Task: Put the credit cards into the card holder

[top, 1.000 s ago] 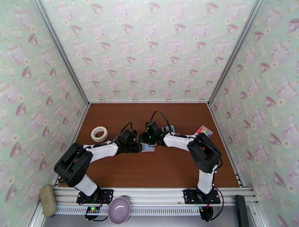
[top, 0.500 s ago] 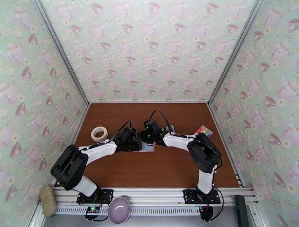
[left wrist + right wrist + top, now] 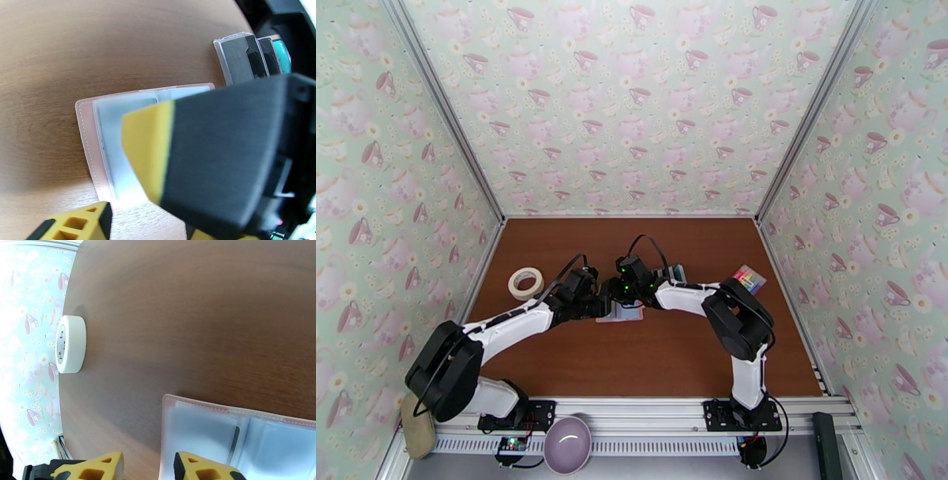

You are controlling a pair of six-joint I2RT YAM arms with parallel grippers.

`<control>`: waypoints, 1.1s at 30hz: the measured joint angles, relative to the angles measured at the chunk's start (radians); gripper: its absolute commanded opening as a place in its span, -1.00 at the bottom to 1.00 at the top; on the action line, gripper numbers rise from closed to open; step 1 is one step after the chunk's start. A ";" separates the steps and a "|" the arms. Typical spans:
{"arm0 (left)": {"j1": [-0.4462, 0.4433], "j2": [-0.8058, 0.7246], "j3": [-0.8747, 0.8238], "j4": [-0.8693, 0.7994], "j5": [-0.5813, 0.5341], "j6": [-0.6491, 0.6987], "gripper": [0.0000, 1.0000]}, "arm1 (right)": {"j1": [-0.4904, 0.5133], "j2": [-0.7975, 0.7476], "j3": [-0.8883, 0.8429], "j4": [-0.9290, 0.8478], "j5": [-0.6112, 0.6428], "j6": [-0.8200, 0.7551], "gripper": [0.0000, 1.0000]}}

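Observation:
The card holder (image 3: 630, 314) lies open and flat on the brown table, pink rimmed with pale blue-grey pockets (image 3: 112, 146) (image 3: 205, 429). My left gripper (image 3: 607, 305) (image 3: 118, 197) hovers over its left end with the fingers apart, and the holder's corner shows in the gap. From the other side, my right gripper (image 3: 626, 298) (image 3: 148, 467) is open too, its yellow fingertips (image 3: 197, 468) straddling the holder's left edge. The credit cards (image 3: 676, 272) (image 3: 252, 51) lie in a fanned bunch just behind the holder, dark and teal faced, beside the right wrist.
A white tape roll (image 3: 525, 283) (image 3: 71, 344) sits at the left side of the table. A rainbow-striped rectangle (image 3: 749, 277) lies at the right edge. A purple bowl (image 3: 567, 444) rests on the front rail, between the arm bases.
The left arm has stretched out, its elbow dropping low and left while its gripper drew back slightly to the left. The right gripper has shifted slightly left. The holder and cards have stayed put.

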 measured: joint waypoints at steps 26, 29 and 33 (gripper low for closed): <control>0.004 0.148 -0.044 0.097 -0.021 0.016 -0.35 | -0.003 -0.013 0.003 -0.074 0.019 -0.031 -0.17; 0.006 0.154 -0.033 0.084 -0.035 0.024 -0.35 | -0.019 -0.100 0.003 -0.146 0.068 -0.076 -0.14; 0.006 0.154 -0.033 0.083 -0.038 0.024 -0.32 | -0.076 -0.205 0.003 -0.222 0.130 -0.138 -0.08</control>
